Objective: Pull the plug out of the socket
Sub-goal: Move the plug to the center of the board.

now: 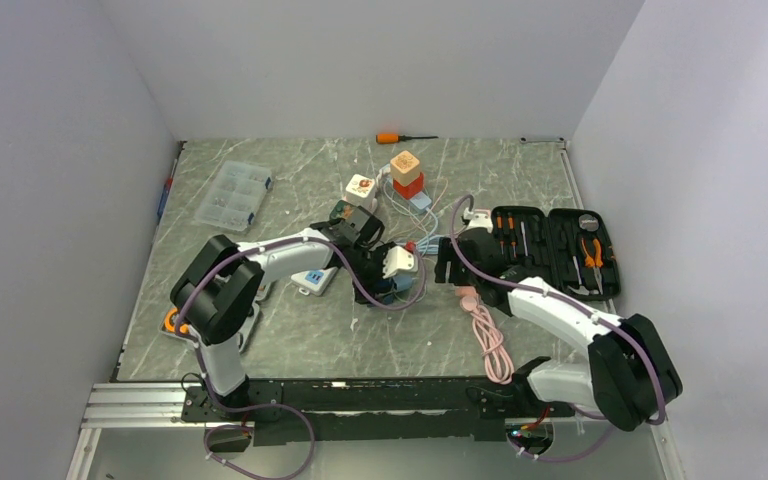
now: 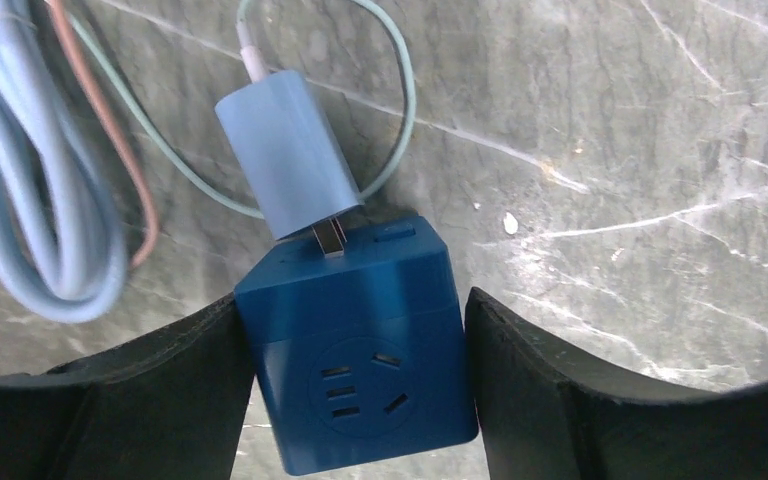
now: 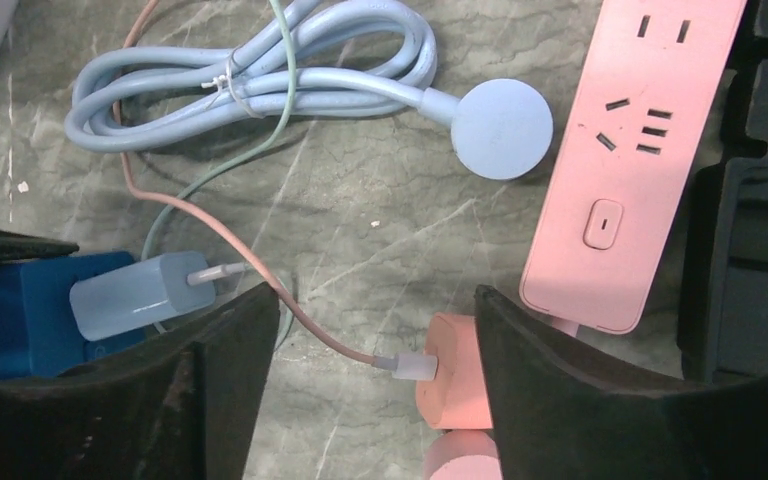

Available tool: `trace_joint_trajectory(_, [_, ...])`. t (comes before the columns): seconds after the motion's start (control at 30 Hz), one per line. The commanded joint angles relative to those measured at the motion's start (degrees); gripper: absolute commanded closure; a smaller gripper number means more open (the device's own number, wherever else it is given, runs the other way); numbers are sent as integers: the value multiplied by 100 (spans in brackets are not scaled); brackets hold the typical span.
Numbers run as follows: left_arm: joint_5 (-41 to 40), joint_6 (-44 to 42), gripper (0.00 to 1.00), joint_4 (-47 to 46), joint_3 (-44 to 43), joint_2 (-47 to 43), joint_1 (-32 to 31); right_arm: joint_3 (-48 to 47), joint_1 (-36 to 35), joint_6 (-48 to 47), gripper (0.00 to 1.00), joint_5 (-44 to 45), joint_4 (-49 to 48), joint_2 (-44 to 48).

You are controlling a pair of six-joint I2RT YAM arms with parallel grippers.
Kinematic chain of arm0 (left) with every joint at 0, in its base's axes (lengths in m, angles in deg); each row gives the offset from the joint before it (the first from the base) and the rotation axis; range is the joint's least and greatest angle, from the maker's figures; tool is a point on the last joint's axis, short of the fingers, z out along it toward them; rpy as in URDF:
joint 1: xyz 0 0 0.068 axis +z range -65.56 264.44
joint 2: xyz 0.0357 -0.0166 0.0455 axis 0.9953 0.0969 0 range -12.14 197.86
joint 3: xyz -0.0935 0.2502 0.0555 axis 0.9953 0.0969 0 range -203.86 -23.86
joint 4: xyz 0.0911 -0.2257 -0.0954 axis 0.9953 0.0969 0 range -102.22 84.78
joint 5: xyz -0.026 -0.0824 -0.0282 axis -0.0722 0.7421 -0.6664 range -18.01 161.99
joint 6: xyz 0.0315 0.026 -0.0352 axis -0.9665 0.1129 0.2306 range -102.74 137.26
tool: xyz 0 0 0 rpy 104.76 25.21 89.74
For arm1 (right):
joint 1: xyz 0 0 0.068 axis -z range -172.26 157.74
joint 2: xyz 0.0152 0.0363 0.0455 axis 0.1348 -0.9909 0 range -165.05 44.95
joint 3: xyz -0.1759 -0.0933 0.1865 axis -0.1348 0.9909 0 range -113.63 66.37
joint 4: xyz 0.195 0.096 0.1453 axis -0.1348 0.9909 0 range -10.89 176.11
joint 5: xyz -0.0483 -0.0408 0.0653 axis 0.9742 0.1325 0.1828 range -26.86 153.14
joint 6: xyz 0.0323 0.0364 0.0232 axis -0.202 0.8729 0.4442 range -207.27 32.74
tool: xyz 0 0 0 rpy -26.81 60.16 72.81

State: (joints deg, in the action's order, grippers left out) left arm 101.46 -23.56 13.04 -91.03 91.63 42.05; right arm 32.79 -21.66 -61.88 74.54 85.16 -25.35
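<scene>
Blue plastic socket (image 2: 358, 370) is between the closing jaws of the left tool (image 2: 358, 335) on the counter (image 2: 640, 150). Beyond it the pale plug (image 2: 285, 150) is seated, prongs partly bared. Light, rigid and smooth, it is judged best gripped across its flat sides. The right tool (image 3: 375, 330), jaws apart, is held just beside it.

Left arm (image 1: 280, 250) and right arm (image 1: 560, 305) reach inward, left fingers (image 2: 140, 400) closing, right fingers (image 3: 600, 400) spread apart.
</scene>
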Motion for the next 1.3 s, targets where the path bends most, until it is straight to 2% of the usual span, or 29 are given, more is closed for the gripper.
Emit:
trace_joint_trajectory(0.0, [-46,269,27,-9,316,-358,-122,27,99,51,23,-78,-202,326])
trace_joint_trajectory(0.07, [-105,335,30,-161,284,-291,-186,25,118,88,21,-96,-209,417])
trace_joint_trajectory(0.2, [-217,277,42,84,-434,134,-363,-85,141,133,20,-67,-28,661])
trace_joint_trajectory(0.3, [-316,170,63,462,-655,174,-348,-174,138,125,19,-134,171,921])
trace_joint_trajectory(0.4, [-287,113,84,435,-290,-320,-233,-210,140,17,19,-382,218,1230])
trace_joint_trajectory(0.43, [-262,54,95,511,-199,-495,-199,-224,143,-21,19,-495,207,1289])
trace_joint_trajectory(0.47, [-247,-12,100,657,-133,-673,-171,-247,141,-46,19,-620,205,1337])
trace_joint_trajectory(0.7, [-300,-772,100,1925,255,-1752,-144,-262,118,-121,20,-1687,44,1578])
trace_joint_trajectory(0.8, [-297,-791,100,2175,475,-2103,-48,-330,-41,-105,21,-1632,193,1532])
trace_joint_trajectory(0.93, [-418,-684,100,1901,1066,-2614,0,-643,-353,4,27,-881,763,954])
trace_joint_trajectory(1.07, [-561,-162,99,1460,1377,-2850,18,-435,-376,243,28,-805,364,754])
trace_joint_trajectory(1.27, [-797,-46,92,1078,1947,-3149,18,-679,-467,208,29,-717,-22,-107])
